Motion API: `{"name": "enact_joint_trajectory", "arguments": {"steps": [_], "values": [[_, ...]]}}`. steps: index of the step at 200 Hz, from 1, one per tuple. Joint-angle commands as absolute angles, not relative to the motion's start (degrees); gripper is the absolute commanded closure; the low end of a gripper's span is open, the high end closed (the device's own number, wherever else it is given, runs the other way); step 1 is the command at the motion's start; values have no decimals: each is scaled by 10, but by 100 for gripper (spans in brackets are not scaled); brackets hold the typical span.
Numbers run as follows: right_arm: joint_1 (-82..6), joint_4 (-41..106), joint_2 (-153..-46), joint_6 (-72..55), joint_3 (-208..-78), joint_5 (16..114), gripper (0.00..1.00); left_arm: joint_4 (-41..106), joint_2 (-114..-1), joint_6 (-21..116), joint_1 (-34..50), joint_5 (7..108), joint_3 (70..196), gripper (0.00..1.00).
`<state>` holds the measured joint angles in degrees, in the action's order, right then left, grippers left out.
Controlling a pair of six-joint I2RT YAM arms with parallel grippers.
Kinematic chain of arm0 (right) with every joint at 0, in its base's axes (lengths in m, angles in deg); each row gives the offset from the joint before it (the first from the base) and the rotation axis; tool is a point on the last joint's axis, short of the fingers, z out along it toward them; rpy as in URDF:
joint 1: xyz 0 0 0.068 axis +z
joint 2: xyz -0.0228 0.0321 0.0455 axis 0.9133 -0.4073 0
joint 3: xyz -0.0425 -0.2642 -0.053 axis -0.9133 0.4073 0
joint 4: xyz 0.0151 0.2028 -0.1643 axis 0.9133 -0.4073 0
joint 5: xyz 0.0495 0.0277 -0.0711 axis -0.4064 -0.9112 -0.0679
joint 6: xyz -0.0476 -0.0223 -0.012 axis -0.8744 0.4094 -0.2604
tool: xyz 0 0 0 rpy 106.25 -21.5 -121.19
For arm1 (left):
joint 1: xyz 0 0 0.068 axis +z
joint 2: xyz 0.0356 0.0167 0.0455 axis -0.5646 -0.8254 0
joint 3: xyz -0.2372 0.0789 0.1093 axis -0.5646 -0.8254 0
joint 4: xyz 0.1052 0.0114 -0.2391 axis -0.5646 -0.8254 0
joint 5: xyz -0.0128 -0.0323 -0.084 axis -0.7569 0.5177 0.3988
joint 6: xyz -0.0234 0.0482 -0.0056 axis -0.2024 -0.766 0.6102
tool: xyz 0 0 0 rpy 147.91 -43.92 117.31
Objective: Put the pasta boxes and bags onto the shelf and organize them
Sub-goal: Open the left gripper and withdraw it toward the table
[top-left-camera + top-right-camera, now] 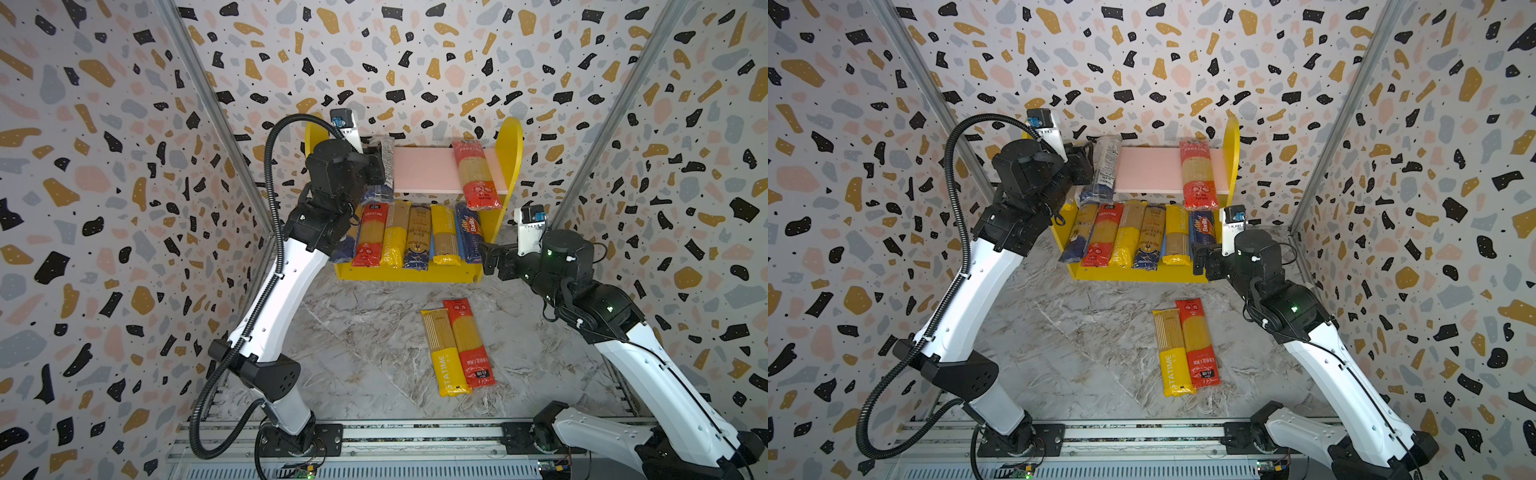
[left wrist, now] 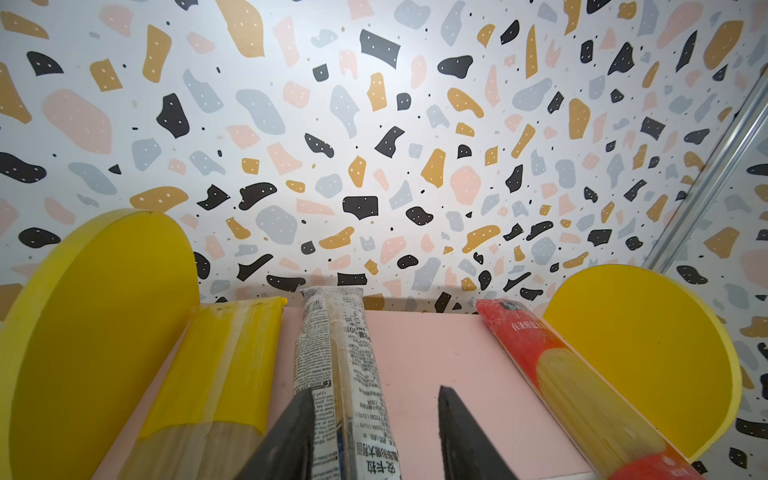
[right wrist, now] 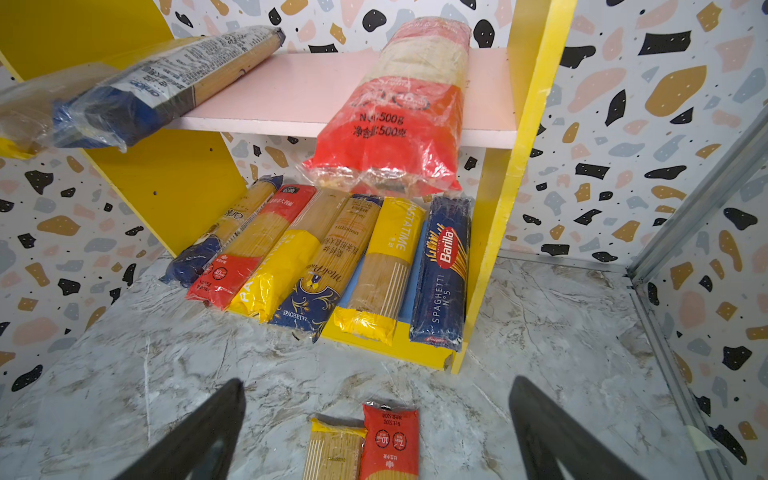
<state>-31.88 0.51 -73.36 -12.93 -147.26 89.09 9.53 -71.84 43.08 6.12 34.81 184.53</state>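
The shelf (image 1: 513, 141) stands at the back wall. On its pink upper board (image 2: 428, 353) lies a clear pack with a white label and dark blue end (image 2: 345, 345) (image 1: 386, 166). My left gripper (image 2: 376, 390) (image 1: 376, 164) is open around it, one finger touching it and a gap at the other. Beside it lie a yellow-ended pack (image 2: 224, 365) and a red pack (image 1: 473, 174) (image 3: 403, 116). Several packs (image 3: 324, 257) fill the lower board, the Barilla pack (image 3: 444, 266) among them. My right gripper (image 3: 377, 384) (image 1: 492, 259) hangs open and empty before the shelf.
A yellow pack (image 1: 442, 353) and a red pack (image 1: 469, 340) lie side by side on the marble floor (image 1: 353, 332), below my right gripper. Patterned walls close in on three sides. A metal rail (image 1: 374, 436) carrying both arm bases runs along the front.
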Motion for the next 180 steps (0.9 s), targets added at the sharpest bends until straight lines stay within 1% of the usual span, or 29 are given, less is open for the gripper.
{"name": "enact_joint_trajectory", "arguments": {"steps": [1,21,43,61,94,118,146,167,180], "values": [[-321,19,-714,-125,-1469,878,1,114,-691,461,58,386,1809,47],[-321,9,-705,-117,-1461,870,1,127,-635,488,34,362,1731,40],[-321,-15,-694,-102,-1442,869,1,158,-551,499,-23,310,1609,30],[-321,-27,-670,-86,-1405,870,1,169,-486,523,-69,271,1503,27],[-319,-50,-615,-43,-1326,869,1,168,-386,585,-148,207,1317,27],[-315,-67,-595,-1,-1261,871,1,162,-332,629,-195,166,1196,27],[-301,-68,-583,57,-1181,873,1,148,-283,667,-224,154,1110,28],[-260,-54,-576,103,-1133,891,1,156,-251,690,-238,160,1053,28],[-228,-49,-576,132,-1113,910,1,169,-241,704,-248,171,1016,30]]}}
